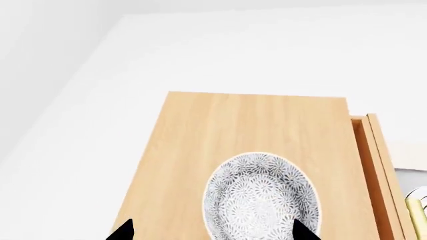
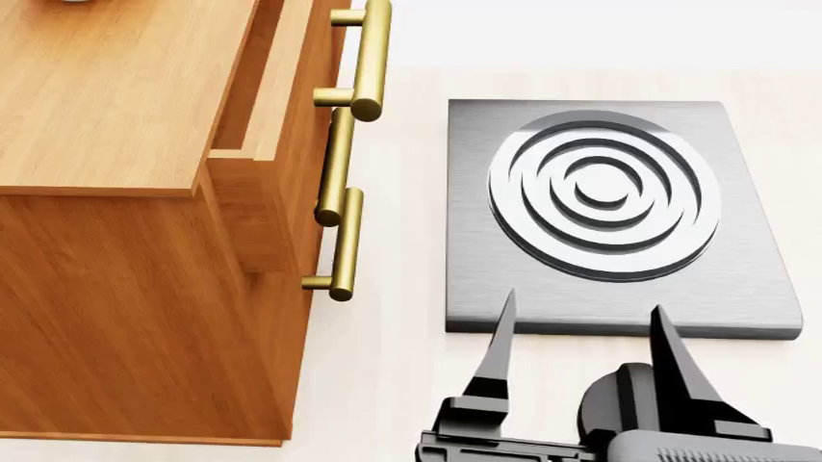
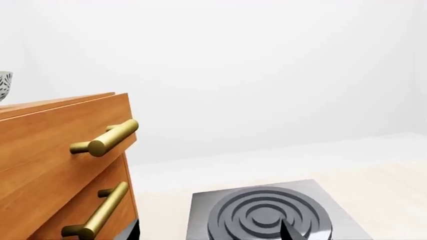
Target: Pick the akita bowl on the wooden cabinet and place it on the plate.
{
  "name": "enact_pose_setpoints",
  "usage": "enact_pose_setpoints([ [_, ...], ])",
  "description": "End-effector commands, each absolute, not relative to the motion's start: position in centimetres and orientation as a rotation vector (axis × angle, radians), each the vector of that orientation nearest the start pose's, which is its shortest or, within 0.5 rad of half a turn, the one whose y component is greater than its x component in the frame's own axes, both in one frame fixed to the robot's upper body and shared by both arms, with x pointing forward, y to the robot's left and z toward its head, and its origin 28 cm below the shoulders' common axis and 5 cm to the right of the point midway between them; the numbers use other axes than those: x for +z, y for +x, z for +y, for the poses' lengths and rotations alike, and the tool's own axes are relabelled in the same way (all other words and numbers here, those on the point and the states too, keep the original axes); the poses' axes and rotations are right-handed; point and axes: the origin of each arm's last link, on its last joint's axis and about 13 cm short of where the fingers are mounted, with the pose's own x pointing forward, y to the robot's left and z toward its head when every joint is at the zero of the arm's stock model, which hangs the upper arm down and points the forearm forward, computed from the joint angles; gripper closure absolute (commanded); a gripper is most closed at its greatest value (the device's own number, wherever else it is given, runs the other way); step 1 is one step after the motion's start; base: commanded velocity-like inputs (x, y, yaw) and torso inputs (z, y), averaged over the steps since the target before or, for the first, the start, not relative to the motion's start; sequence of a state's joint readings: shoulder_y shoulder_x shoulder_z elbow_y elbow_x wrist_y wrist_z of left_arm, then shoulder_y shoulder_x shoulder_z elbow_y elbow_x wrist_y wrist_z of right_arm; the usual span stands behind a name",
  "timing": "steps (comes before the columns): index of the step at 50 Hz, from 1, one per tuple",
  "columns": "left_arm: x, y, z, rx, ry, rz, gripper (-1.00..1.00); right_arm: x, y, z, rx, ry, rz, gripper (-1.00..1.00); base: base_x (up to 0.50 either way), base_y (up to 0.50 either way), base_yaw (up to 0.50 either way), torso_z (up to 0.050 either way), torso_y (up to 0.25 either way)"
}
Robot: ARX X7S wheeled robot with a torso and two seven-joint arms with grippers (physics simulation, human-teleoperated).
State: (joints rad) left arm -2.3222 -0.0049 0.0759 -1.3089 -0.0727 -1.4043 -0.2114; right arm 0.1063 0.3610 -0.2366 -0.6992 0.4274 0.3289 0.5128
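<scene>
Left wrist view: small round white akita bowl with dense black leaf-like pattern (image 1: pixel 261 196) sits upright on the flat top of the tall orange-brown wood-grain cabinet (image 1: pixel 227 130), mouth up, nothing visible inside it. Being round, it has no long axis. Left gripper (image 1: pixel 212 231) shows as two black tips straddling the bowl's near side, jaws released, not touching it.

Head view: cabinet's top drawer (image 2: pixel 264 115) stands slightly pulled out, brass bar handles (image 2: pixel 342 168) facing the grey square stove with concentric rings (image 2: pixel 614 217), which lies on the pale tabletop (image 2: pixel 385 375). Right gripper (image 2: pixel 580 332) hovers at the stove's near edge, jaws released, holding nothing.

Right wrist view: only a sliver of the bowl at the frame edge, atop the cabinet.
</scene>
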Motion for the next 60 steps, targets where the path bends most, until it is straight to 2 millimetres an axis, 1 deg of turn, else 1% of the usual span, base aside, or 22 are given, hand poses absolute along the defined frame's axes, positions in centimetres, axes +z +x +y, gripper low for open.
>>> enact_pose_setpoints([
  [1,50.6,31.1,20.7,0.206,0.031,0.388,-1.0,14.4,19.4,-9.0,-0.013,0.122,-0.309,-1.0,0.0,0.0,0.0,0.0,0.0],
  [3,50.7,31.1,20.7,0.212,0.023,0.378,-1.0,14.4,19.4,-9.0,-0.013,0.123,-0.31,-1.0,0.0,0.0,0.0,0.0,0.0],
  [6,50.8,31.0,20.8,0.218,0.034,0.372,-1.0,14.4,19.4,-9.0,-0.012,0.122,-0.309,-1.0,0.0,0.0,0.0,0.0,-0.25],
  [7,50.9,30.9,20.9,0.231,0.073,0.363,-1.0,14.4,19.4,-9.0,-0.012,0.123,-0.308,-1.0,0.0,0.0,0.0,0.0,-0.172],
  [9,50.9,30.9,20.8,0.213,0.045,0.371,-1.0,14.4,19.4,-9.0,-0.011,0.122,-0.307,-1.0,0.0,0.0,0.0,0.0,0.0],
  [10,50.9,30.8,20.8,0.208,0.069,0.376,-1.0,14.3,19.4,-8.9,-0.011,0.121,-0.306,-1.0,0.0,0.0,0.0,0.0,0.0],
  [14,51.0,30.7,21.1,0.233,0.076,0.372,-1.0,14.3,19.4,-8.9,-0.01,0.12,-0.303,-1.0,0.0,0.0,0.0,0.0,0.0],
  [15,51.0,30.7,21.2,0.257,0.116,0.374,-1.0,14.4,19.4,-9.0,-0.01,0.122,-0.304,-1.0,0.0,0.0,0.0,0.0,0.0],
  [21,50.9,30.8,21.6,0.285,0.117,0.365,-1.0,14.3,19.5,-8.9,-0.008,0.119,-0.303,-1.0,0.0,0.0,0.0,0.0,0.0],
  [24,50.6,31.1,21.8,0.331,0.158,0.372,-1.0,14.3,19.5,-8.8,-0.006,0.118,-0.301,-1.0,0.0,0.0,0.0,0.0,0.0],
  [26,50.5,31.2,21.8,0.314,0.117,0.372,-1.0,14.2,19.5,-8.8,-0.006,0.116,-0.3,-1.0,0.0,0.0,0.0,0.0,0.0],
  [31,49.3,32.1,22.1,0.308,0.129,0.407,-1.0,13.9,19.8,-8.7,-0.002,0.113,-0.288,-1.0,0.0,0.0,0.0,0.0,0.0],
  [39,48.2,33.0,22.1,0.273,0.132,0.42,-1.0,13.5,20.0,-8.7,-0.001,0.109,-0.274,-1.0,0.0,0.0,0.0,0.0,0.0],
  [47,47.3,33.5,22.0,0.238,0.105,0.445,-1.0,13.3,20.1,-8.8,-0.002,0.109,-0.269,-1.0,0.0,0.0,0.0,0.0,0.0],
  [51,46.9,33.8,22.0,0.2,0.046,0.464,-1.0,13.2,20.2,-8.8,-0.002,0.108,-0.267,-1.0,0.0,0.0,0.0,0.0,0.0],
  [60,45.9,34.4,22.0,0.197,0.053,0.476,-1.0,12.9,20.4,-8.7,0.001,0.107,-0.253,-1.0,0.0,0.0,0.0,0.0,0.0],
])
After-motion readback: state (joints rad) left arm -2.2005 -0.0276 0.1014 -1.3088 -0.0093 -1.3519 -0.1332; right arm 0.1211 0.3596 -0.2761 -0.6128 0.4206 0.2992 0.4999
